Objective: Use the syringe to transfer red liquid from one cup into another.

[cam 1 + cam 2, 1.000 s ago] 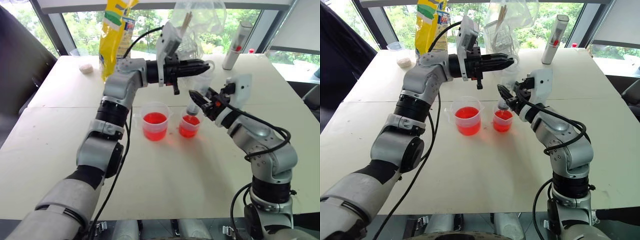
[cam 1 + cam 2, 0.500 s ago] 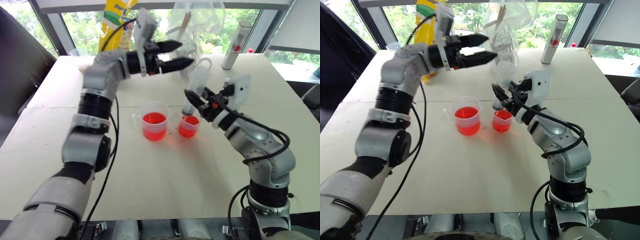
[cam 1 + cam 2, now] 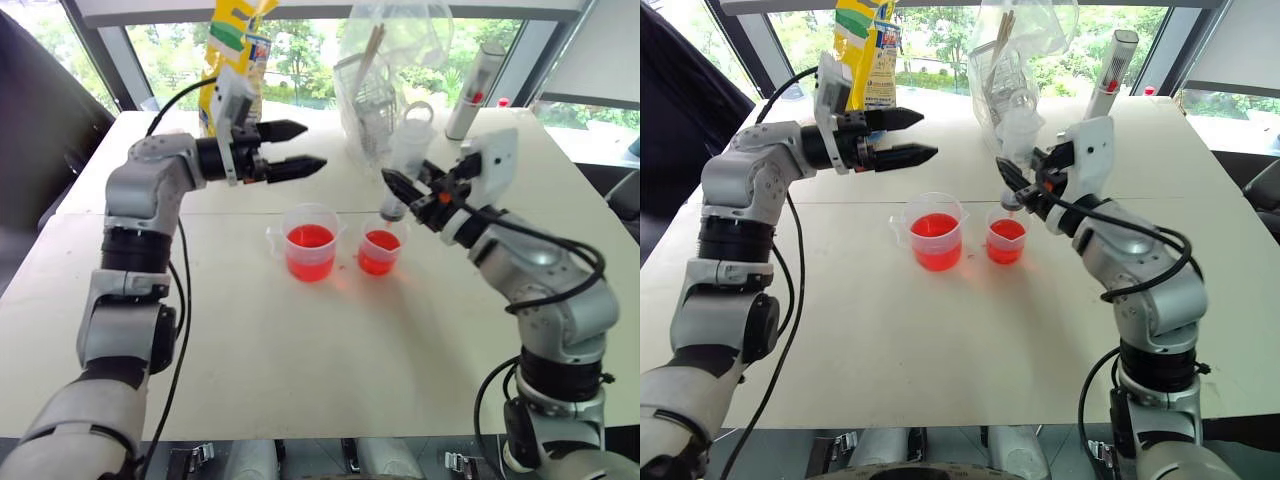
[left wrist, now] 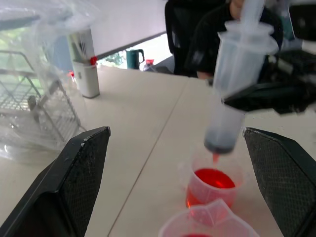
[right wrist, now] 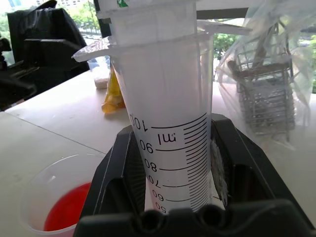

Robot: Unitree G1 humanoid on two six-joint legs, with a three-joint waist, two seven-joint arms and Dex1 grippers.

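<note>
Centrally, two clear plastic cups of red liquid: handled beaker [image 3: 309,243], smaller cup [image 3: 377,250]. Right pincer [image 3: 408,190] clamps one clear graduated syringe [image 3: 403,160]; left pincer [image 3: 302,147] wide, empty.

Silver-grey jointed arms with black bands, loose black cables, white wrist camera housings and black two-fingered hands.

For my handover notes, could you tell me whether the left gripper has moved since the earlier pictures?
Yes: the left gripper has swung toward the robot's left, away from the syringe, now beside the yellow bag.
</note>
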